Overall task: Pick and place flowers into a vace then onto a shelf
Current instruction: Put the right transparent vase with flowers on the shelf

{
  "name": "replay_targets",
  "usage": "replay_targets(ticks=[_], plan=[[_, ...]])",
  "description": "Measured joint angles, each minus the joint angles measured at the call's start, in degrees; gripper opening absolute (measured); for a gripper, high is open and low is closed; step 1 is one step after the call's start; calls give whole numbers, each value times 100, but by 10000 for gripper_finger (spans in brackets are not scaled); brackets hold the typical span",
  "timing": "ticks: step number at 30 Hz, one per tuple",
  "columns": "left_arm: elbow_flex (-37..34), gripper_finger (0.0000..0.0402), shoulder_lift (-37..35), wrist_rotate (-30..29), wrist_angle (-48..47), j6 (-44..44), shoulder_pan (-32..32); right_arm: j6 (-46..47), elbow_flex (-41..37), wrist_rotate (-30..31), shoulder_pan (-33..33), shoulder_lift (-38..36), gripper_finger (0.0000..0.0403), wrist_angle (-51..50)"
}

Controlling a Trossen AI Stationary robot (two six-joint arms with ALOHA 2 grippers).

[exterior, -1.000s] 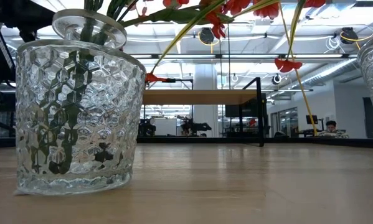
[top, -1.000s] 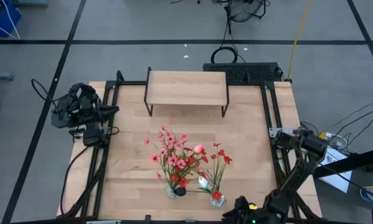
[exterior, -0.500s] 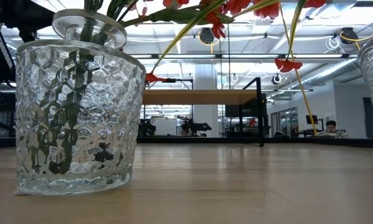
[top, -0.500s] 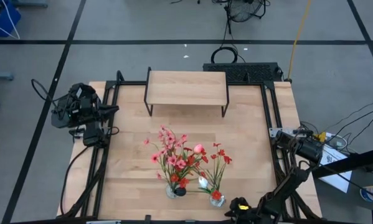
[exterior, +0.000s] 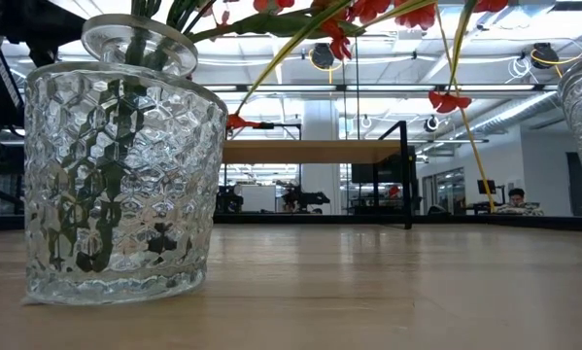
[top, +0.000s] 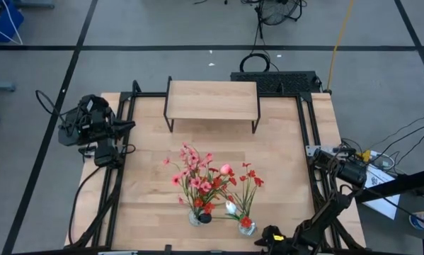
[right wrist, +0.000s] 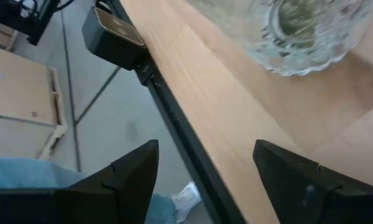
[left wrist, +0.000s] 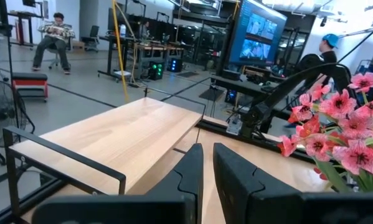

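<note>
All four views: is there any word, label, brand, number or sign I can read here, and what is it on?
None can be read.
Screen in the room behind, left wrist view: it shows a picture, any text on it too small to read.
White tag on the right arm's base, high view: too small to read.
Glass vase, flowers, shelf: no lettering visible.
</note>
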Motion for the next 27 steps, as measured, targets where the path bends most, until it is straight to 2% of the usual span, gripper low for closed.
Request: replay_targets(ticks=[7,18,27], plan=[[0,42,0,0,-4,-17,0,-94,9,70,2,-23,256,-623],[0,42,0,0,-7,-63,0,-52,-33,702,-165,-362,256,-1958],[0,42,0,4,-6,-192,-1,-829,-12,779,-199,-863,256,-1822]])
